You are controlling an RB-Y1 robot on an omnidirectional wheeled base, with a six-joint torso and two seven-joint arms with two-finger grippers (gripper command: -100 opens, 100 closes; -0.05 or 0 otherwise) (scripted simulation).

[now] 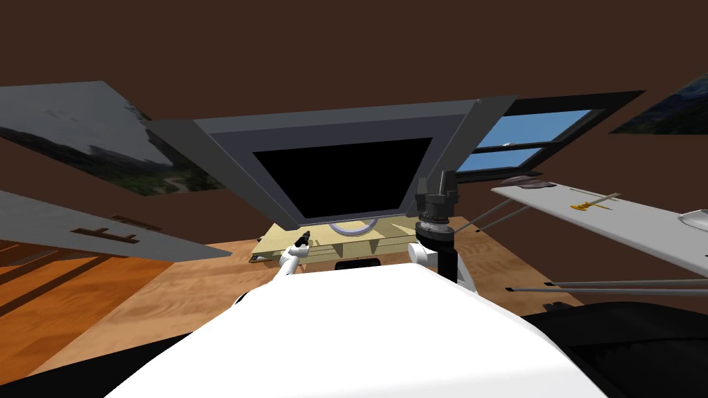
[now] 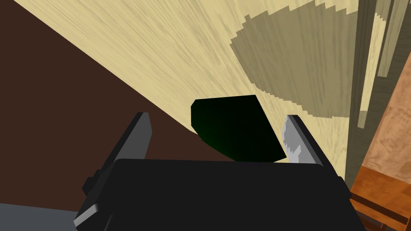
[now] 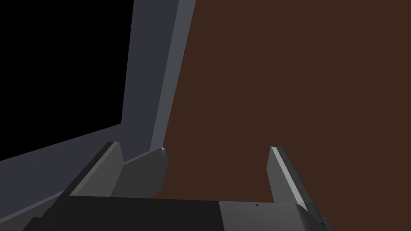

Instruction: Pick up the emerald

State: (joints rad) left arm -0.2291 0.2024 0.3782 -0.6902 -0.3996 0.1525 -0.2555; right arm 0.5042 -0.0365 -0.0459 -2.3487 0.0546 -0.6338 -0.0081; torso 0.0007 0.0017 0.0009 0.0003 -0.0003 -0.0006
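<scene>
The emerald (image 2: pixel 237 128), a dark green faceted stone, lies on a pale wooden top (image 2: pixel 160 60) near that top's edge. My left gripper (image 2: pixel 216 116) is open and straddles the stone. One finger (image 2: pixel 295 138) is almost against the stone's side, while the other finger (image 2: pixel 138 134) stands well clear. The head view shows the left gripper (image 1: pixel 301 238) low over the pale wooden stand (image 1: pixel 394 238) under the screen. My right gripper (image 1: pixel 437 185) is raised beside the screen's corner, and its fingers (image 3: pixel 281 172) are open with nothing between them.
A large dark screen in a grey frame (image 1: pixel 346 173) stands on the wooden stand, with a pale round ring (image 1: pixel 352 226) under it. A white table (image 1: pixel 622 214) on thin legs stands at the right and a grey shelf (image 1: pixel 83 228) at the left. Wooden floor (image 1: pixel 138 297) lies around.
</scene>
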